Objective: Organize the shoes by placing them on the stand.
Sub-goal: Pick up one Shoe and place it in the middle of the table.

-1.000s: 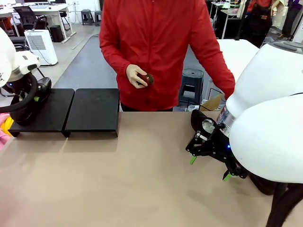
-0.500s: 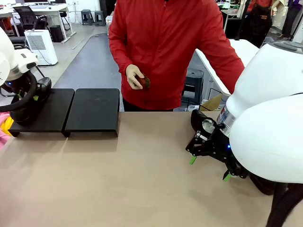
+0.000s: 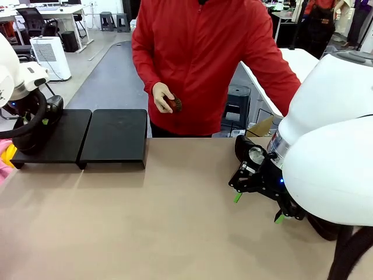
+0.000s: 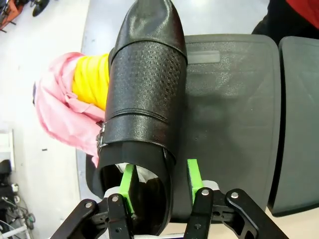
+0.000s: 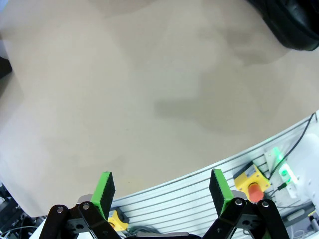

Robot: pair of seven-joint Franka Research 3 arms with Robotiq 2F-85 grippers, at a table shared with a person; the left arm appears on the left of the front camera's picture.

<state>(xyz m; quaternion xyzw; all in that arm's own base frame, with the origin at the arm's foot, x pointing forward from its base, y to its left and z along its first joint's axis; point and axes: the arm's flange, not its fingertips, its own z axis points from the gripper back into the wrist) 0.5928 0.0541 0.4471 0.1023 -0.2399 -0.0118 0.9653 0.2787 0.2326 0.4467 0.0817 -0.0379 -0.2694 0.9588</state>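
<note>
We see our left gripper (image 4: 160, 174) part open astride the shoe's side wall, one green pad inside the pale-lined opening and one outside. The shoe is glossy black, with a perforated vamp and a buckled strap. Its toe points to twelve o'clock, over the stand (image 4: 229, 109) at its nine o'clock edge. Our right gripper (image 5: 162, 185) gapes wide above the table (image 5: 124, 89).

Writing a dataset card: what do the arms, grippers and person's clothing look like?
White rounded shells on the left arm and right arm; black left gripper and right gripper with green pads; black cable at left wrist. Person: red long-sleeved jacket.
</note>
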